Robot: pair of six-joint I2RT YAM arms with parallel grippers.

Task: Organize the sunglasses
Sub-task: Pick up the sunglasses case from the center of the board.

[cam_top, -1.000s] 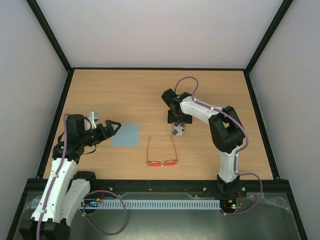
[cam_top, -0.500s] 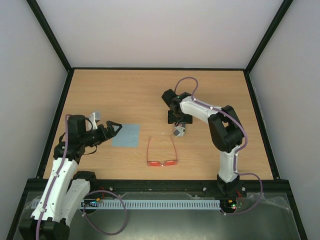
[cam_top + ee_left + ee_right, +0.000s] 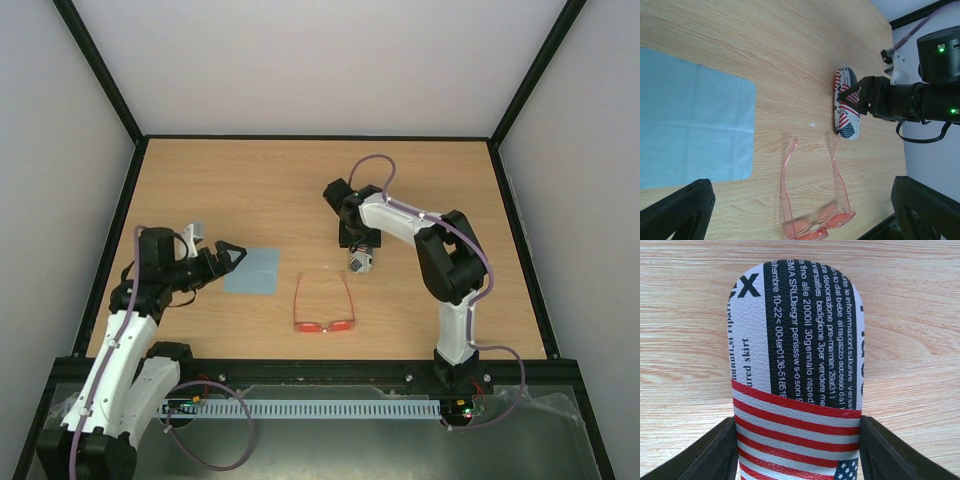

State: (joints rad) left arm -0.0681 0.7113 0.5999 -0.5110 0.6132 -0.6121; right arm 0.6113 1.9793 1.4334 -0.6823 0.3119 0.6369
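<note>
The sunglasses (image 3: 324,326), with a red-orange frame and unfolded temple arms, lie on the table near the front centre. They also show in the left wrist view (image 3: 838,220). My left gripper (image 3: 228,255) is open and empty, just left of the light-blue cloth (image 3: 252,270), and it points toward the sunglasses (image 3: 802,200). My right gripper (image 3: 358,242) is shut on the flag-patterned case (image 3: 360,260). Its fingers (image 3: 715,452) press both sides of the case (image 3: 797,365). The case stands behind the sunglasses, close to the tip of one temple arm (image 3: 846,107).
The cloth (image 3: 690,125) lies flat on the wooden table (image 3: 250,190), left of the sunglasses. A black frame and grey walls close in the table on all sides. The right arm (image 3: 920,100) reaches in from the far right.
The right gripper and the case have shifted slightly away from the sunglasses. The left gripper has edged a little toward the cloth. The sunglasses and cloth have not moved.
</note>
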